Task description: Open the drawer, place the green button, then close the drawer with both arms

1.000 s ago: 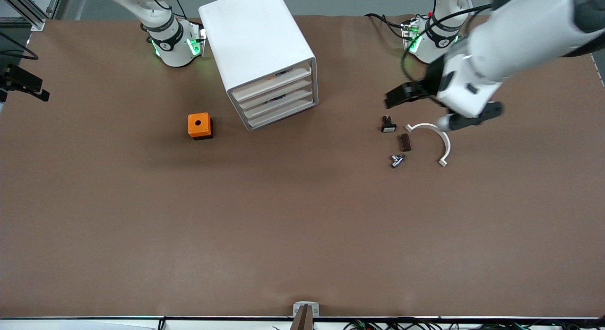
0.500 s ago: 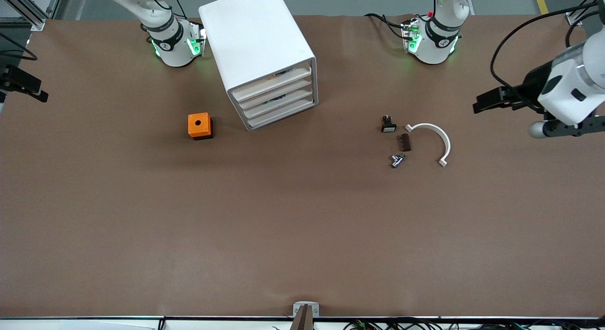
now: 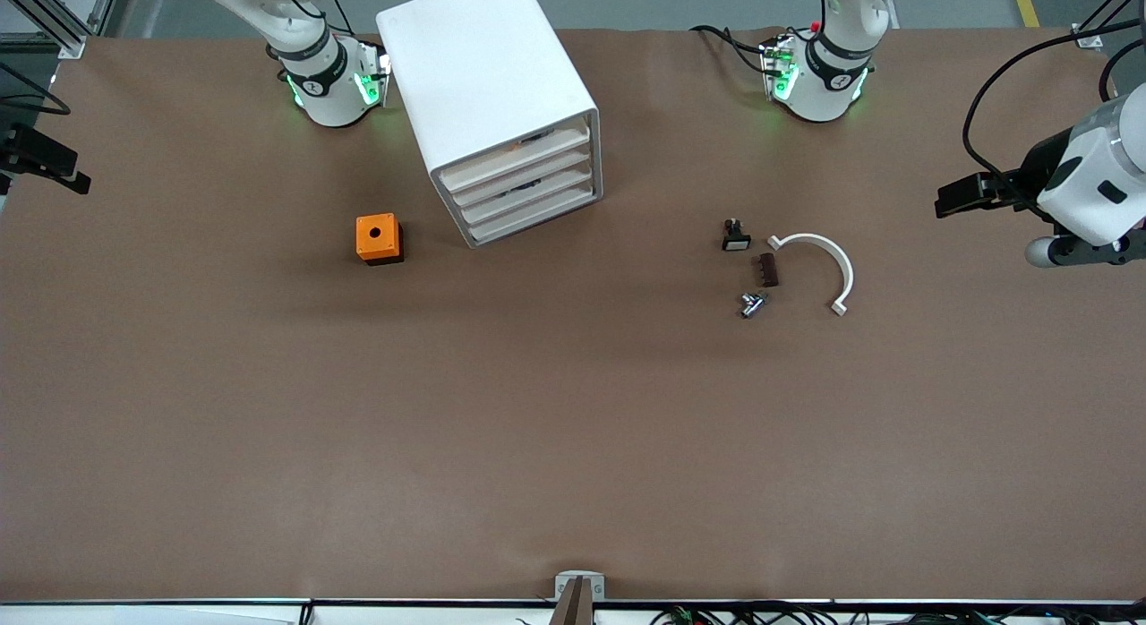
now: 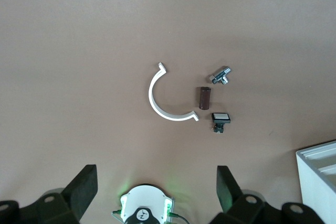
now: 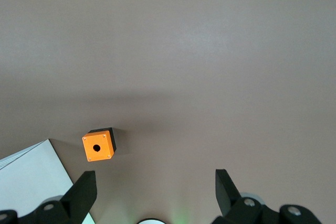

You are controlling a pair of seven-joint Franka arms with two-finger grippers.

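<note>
Drawer (image 3: 529,197): third of four in the white cabinet (image 3: 488,79), flush shut like its neighbours; not yet opened.
Button: no green cap made out anywhere; only candidates in the small cluster toward the left arm's end of the table (image 3: 573,446), namely a black switch with a white face (image 3: 736,238), a brown block (image 3: 766,269), a metal fitting (image 3: 752,303) and a white arc (image 3: 828,260).
Left gripper (image 4: 156,176): high over the left arm's end of the table, looking down on that cluster; fingers spread wide, nothing between them.
Right gripper (image 5: 155,179): high over the table beside the orange box (image 5: 98,145) and a corner of the cabinet; fingers likewise spread wide and empty.
Risk, wrong part: likely mix-up with the white-faced switch, since the pieces lie close together and are all tiny.
Risk, wrong drawer: four identical fronts stacked tightly; easy to hook the second or fourth instead.
Risk, cabinet shift: angled, seemingly unfixed cabinet; a one-armed pull could drag the whole cabinet instead of sliding the drawer, hence bracing with the other arm.
Risk, scatter: wide fingers descending on the cluster could knock the fitting or block aside.
</note>
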